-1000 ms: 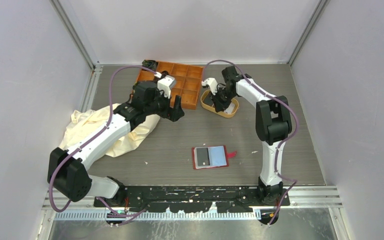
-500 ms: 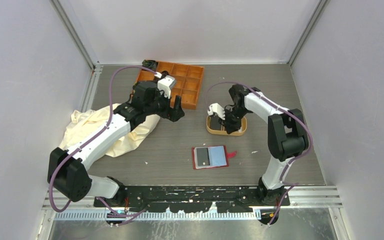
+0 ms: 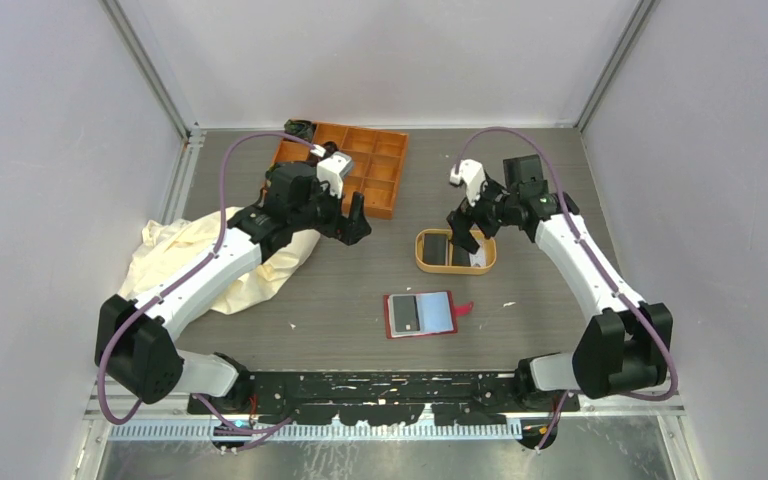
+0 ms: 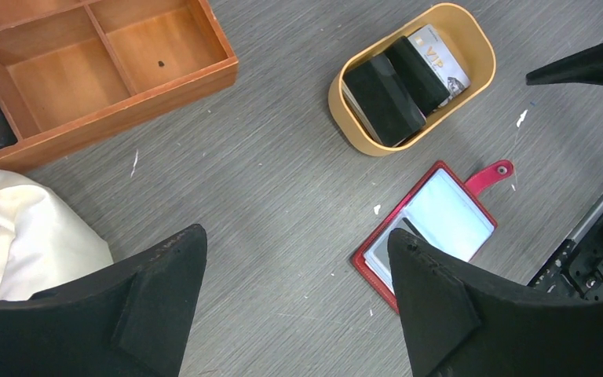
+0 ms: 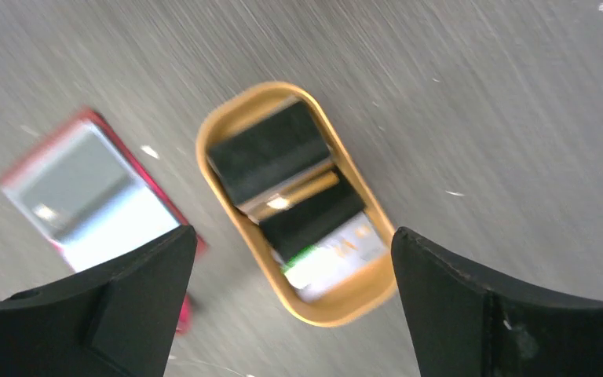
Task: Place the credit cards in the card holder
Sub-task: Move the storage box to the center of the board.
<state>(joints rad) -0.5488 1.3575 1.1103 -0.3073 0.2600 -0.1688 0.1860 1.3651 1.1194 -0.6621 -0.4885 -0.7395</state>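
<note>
1. The task looks barely begun: the credit cards (image 4: pixel 396 86) sit stacked in the tan tray (image 4: pixel 338 102), right of centre, perhaps 3 or 4.
2. The card holder (image 3: pixel 420 314) lies open just below, apart.
3. The left gripper (image 4: pixel 297 234) and right gripper (image 3: pixel 468 232) are spread, holding nothing.
4. The counter (image 3: pixel 340 290) is grey and wood-grained, between pale walls.

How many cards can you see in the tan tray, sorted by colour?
Black cards: 2
Light card: 1
Total: 3 showing in the tan tray; more may be hidden underneath.
</note>
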